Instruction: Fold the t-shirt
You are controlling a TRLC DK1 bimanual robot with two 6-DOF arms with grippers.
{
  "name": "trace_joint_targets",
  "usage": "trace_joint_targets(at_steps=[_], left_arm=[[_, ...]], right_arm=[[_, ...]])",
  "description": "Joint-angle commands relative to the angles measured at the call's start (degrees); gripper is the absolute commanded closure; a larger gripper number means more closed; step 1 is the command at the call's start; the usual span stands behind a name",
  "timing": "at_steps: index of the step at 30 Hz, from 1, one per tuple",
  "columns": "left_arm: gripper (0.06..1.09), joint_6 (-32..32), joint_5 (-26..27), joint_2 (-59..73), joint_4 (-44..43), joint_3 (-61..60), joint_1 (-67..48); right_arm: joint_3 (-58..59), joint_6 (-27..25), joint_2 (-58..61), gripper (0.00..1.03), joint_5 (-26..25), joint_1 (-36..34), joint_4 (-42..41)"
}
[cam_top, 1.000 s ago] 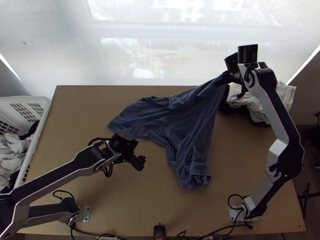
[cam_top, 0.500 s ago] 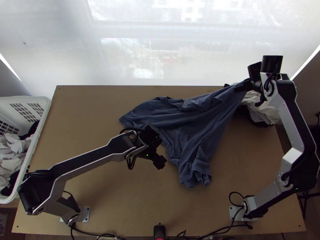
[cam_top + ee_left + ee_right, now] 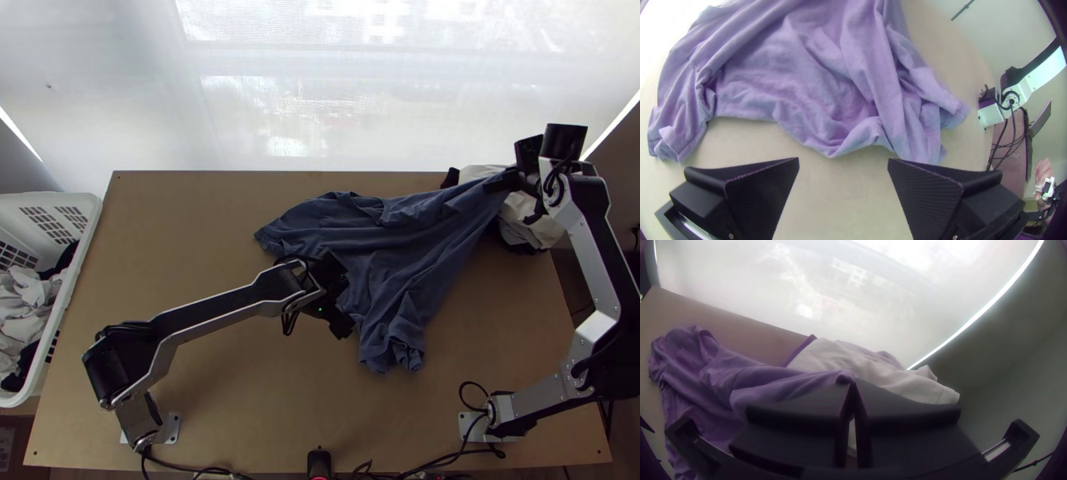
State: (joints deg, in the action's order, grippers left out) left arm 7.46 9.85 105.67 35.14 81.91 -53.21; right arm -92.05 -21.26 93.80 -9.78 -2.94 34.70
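A blue t-shirt [image 3: 392, 256] lies bunched and wrinkled across the table's middle and right in the top view, its far-right corner raised. My right gripper [image 3: 502, 181] holds that corner by the folded white cloth. In the right wrist view, the right gripper [image 3: 852, 384] is shut on the shirt's tip [image 3: 844, 376]. My left gripper [image 3: 342, 326] is just left of the shirt's near part, holding nothing. Seen from its wrist, the left gripper [image 3: 843, 164] has its fingers wide apart over bare wood, beside the shirt's edge [image 3: 831, 133].
A pile of white and dark cloth [image 3: 528, 228] sits at the table's far right corner, partly under the raised shirt. At the left edge stands a white basket [image 3: 76, 268] with clothes inside. Bare tabletop [image 3: 176, 240] stretches between basket and shirt.
My right gripper has moved right and slightly toward the near side, pulling the shirt rightward with it. The left gripper has moved right along the shirt's near side.
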Motion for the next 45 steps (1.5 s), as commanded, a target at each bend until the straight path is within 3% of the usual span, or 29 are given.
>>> trace_joint_targets(at_steps=[1, 8, 11, 14, 18, 20, 35, 45], left_arm=[[0.11, -0.87, -1.41, 4.99, -1.47, 4.22, -1.02], [0.12, -2.1, -2.46, 9.03, -1.56, 6.16, -1.72], [0.2, -2.89, -2.38, 10.0, -0.42, 6.16, -2.16], [0.41, -4.04, -1.76, 10.44, 0.02, 6.16, -2.51], [0.9, -4.48, -0.88, 10.44, -0.07, 6.16, -2.16], [1.05, -5.79, -0.88, 9.73, 0.02, 6.07, -1.9], [1.05, -5.0, -0.71, -10.83, 1.87, -0.08, 12.78], [1.05, -4.12, 1.4, -25.34, 4.15, -1.58, 29.3]], right_arm=[[1.08, 0.87, -1.34, 1.0, 0.11, 2.68, -0.33], [1.52, 1.04, -2.13, 1.0, 0.2, 3.2, -0.33], [1.87, 1.13, -2.39, 1.0, 0.2, 2.85, -0.33], [2.49, 1.13, -2.83, 1.0, 0.2, 2.76, -0.33], [2.75, 1.48, -3.36, 1.0, 0.2, 2.76, -0.33], [2.93, 1.74, -3.89, 1.0, 0.2, 2.85, -0.33], [-0.23, 1.92, -9.51, 1.0, 0.2, 7.25, 2.39], [-6.83, -0.89, -10.04, 1.0, -0.06, 23.33, 7.67]])
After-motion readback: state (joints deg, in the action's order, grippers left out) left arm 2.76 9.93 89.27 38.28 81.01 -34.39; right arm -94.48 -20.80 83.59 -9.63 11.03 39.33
